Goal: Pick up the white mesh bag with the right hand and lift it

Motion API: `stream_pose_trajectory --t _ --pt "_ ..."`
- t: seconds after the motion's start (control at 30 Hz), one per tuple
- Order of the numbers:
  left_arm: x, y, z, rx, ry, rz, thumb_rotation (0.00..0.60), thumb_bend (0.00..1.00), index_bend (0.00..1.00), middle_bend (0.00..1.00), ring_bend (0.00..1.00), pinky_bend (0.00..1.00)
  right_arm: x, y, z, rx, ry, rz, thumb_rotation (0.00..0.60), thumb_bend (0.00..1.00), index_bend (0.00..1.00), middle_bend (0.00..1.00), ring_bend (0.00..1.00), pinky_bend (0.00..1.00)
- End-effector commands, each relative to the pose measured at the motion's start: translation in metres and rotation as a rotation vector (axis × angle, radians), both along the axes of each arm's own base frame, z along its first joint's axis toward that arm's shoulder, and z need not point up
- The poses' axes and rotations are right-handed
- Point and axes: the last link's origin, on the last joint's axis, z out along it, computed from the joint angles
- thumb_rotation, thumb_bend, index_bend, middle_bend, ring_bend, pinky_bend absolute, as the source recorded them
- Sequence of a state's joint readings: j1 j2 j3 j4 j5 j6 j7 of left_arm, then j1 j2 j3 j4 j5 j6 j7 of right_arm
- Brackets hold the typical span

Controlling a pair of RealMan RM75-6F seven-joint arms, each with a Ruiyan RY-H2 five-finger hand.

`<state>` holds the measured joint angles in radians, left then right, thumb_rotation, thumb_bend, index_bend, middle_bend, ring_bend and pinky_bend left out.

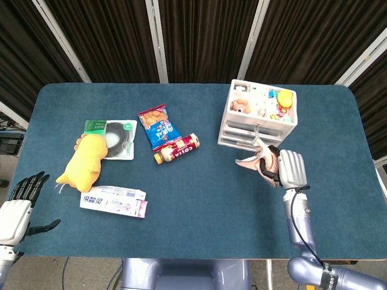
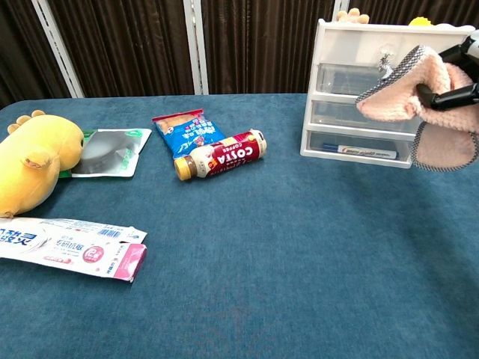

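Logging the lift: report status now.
Right hand holds mesh bag, bag off the table. Left hand open, idle. Drawer unit close behind the bag.

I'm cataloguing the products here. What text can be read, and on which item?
"COSTA COFFEE": on the bottle.
Toothpaste box: print too small to read.
Blue snack bag: lettering blurred.
Marker in the bottom drawer: unreadable.

A staged robot test station rather than a home or shop; a tabletop [image 1: 199,229] covered in plain blue felt stands before dark pleated curtains [image 1: 205,36] with pale metal struts [image 1: 156,39]; unrelated goods lie scattered on it: a yellow plush toy [image 1: 84,160], a toothpaste box [image 1: 113,200], a snack packet [image 1: 156,124], a drink bottle [image 1: 176,148], a small white drawer unit [image 1: 260,118].
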<state>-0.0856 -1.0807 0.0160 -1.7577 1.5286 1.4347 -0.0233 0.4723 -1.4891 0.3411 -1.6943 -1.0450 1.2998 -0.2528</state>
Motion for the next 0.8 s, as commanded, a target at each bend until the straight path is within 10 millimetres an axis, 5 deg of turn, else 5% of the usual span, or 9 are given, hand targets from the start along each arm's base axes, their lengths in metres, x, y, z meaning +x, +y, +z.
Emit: stream_pose_trajectory --t 0.03,0.8 --pt "0.000 0.000 0.000 0.001 0.000 0.001 0.600 0.00 0.00 0.00 0.00 0.00 -0.001 0.000 -0.001 0.002 0.001 -0.003 0.600 0.58 0.67 0.66 0.70 0.91" --pt "0.000 0.000 0.001 0.003 -0.006 -0.002 0.600 0.00 0.00 0.00 0.00 0.00 -0.014 -0.001 -0.013 0.016 0.038 -0.037 0.600 0.58 0.67 0.66 0.70 0.91"
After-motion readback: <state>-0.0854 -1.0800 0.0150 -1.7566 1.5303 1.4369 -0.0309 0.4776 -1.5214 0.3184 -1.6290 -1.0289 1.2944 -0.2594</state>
